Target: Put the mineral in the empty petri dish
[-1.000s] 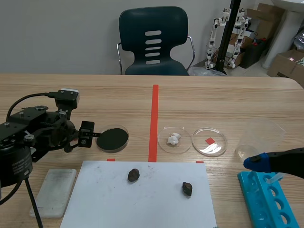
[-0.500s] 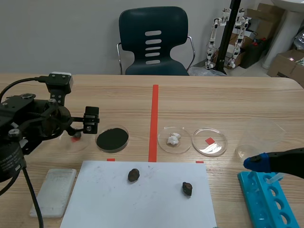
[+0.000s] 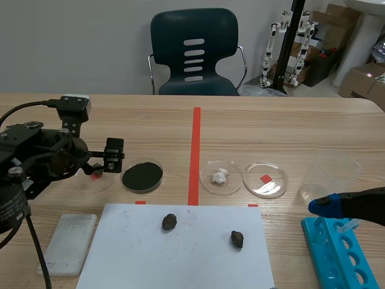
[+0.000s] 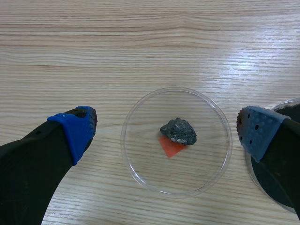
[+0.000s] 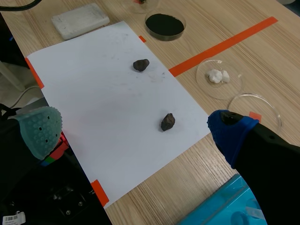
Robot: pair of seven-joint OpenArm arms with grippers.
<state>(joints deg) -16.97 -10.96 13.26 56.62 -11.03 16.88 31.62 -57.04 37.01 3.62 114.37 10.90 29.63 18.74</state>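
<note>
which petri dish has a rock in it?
The leftmost dish, under the left claw: a dark rock lies in it. The black-powder dish, white-lump dish and empty dish have none.

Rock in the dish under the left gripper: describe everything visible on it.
The mineral is a small, dark grey, rough, angular lump with lighter flecks. It lies loose near the middle of a clear round petri dish, partly over an orange tape mark. The left gripper is open around the dish, not touching the mineral.

The wooden table [image 3: 289,129] holds petri dishes [image 3: 267,190], white paper [image 3: 192,259], blue rack [image 3: 329,254].
</note>
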